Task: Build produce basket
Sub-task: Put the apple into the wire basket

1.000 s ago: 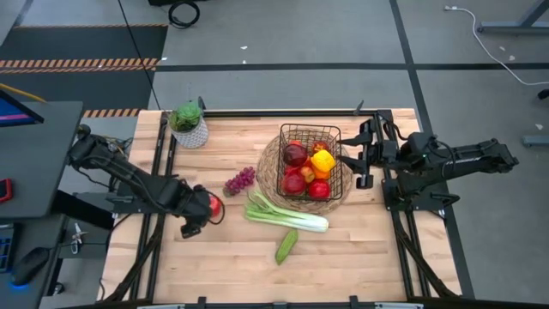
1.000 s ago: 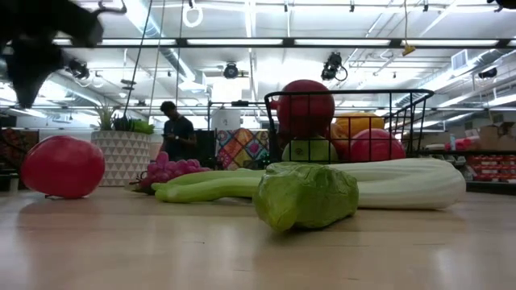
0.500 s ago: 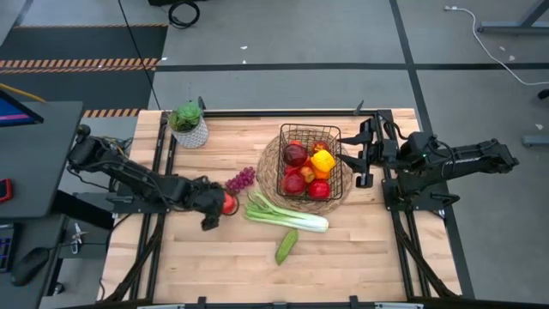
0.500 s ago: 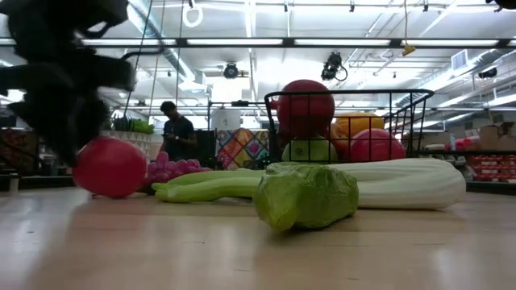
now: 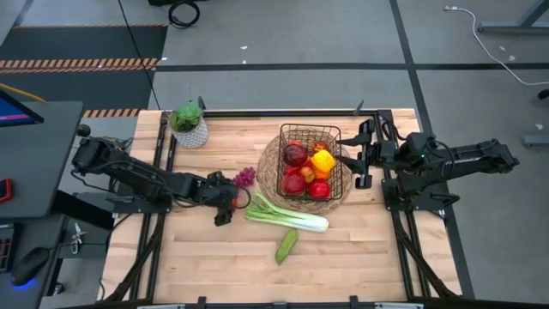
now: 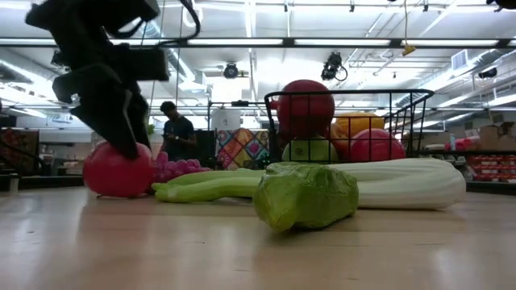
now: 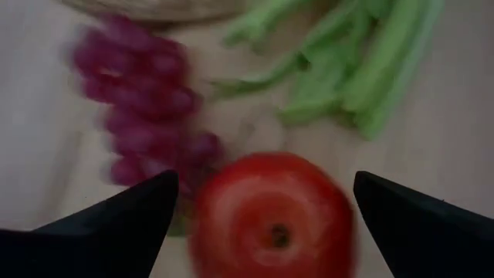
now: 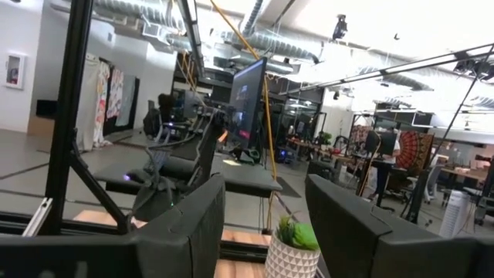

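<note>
From above, the left gripper point(image 5: 230, 202) sits wide open over a red apple point(image 5: 237, 201) mid-desk, beside the grapes point(image 5: 245, 176); the basket point(image 5: 310, 160) holds fruit just right of the middle, where the right gripper point(image 5: 349, 160) waits partly open. Down low, the apple point(image 6: 118, 171) rests on the desk. The left wrist shows fingers point(image 7: 116, 224) either side of the apple point(image 7: 274, 216).

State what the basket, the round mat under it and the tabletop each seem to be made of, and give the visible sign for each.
Basket: thin black wire, probably coated metal; the open grid shows the produce through it.
Round mat: pale woven straw or similar fibre; tan with a ringed texture.
Tabletop: light wood with a smooth finish; parallel plank lines and grain show.
</note>
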`<action>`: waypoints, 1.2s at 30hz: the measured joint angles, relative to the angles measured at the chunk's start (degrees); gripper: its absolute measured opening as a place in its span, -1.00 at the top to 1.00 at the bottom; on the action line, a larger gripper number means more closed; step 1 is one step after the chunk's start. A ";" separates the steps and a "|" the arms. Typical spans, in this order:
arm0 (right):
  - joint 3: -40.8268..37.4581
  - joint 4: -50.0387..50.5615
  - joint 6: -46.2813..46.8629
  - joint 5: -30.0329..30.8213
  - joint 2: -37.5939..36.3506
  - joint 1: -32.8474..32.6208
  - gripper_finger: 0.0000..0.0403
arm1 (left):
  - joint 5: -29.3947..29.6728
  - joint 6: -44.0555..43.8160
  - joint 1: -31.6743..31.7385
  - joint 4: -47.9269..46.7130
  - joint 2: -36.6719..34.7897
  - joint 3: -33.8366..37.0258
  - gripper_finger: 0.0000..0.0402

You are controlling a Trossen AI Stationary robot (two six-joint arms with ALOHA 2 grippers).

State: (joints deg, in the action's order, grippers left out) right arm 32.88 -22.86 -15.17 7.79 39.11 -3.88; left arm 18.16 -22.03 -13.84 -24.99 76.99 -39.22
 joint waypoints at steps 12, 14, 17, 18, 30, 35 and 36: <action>0.00 0.62 0.65 0.00 0.00 -0.07 0.07 | -10.33 -1.07 0.78 0.47 5.16 -0.15 -0.99; 0.00 0.63 0.65 0.00 0.00 -0.07 0.07 | -10.32 -2.55 0.58 0.43 5.09 -0.11 -0.99; 0.00 0.64 0.65 0.02 0.00 -0.07 0.07 | -10.22 -3.96 0.43 0.33 5.09 -0.09 -0.99; 0.00 0.66 0.65 0.00 0.00 -0.07 0.07 | -10.29 -4.34 0.43 0.27 5.09 -0.09 -0.99; 0.00 0.77 0.65 0.00 0.00 -0.07 0.07 | -10.33 -6.69 0.43 -0.22 5.09 -0.04 -0.99; 0.00 0.77 0.65 0.00 0.00 -0.07 0.07 | -10.76 -6.87 0.43 -0.39 5.09 -0.02 -0.99; 0.00 0.77 0.65 0.00 0.00 -0.07 0.07 | -11.17 -6.87 0.43 -0.51 5.09 -0.02 -0.99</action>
State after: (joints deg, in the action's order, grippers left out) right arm 32.88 -22.09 -14.52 7.79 39.11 -3.95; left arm 6.99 -28.91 -13.41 -25.49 82.08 -39.24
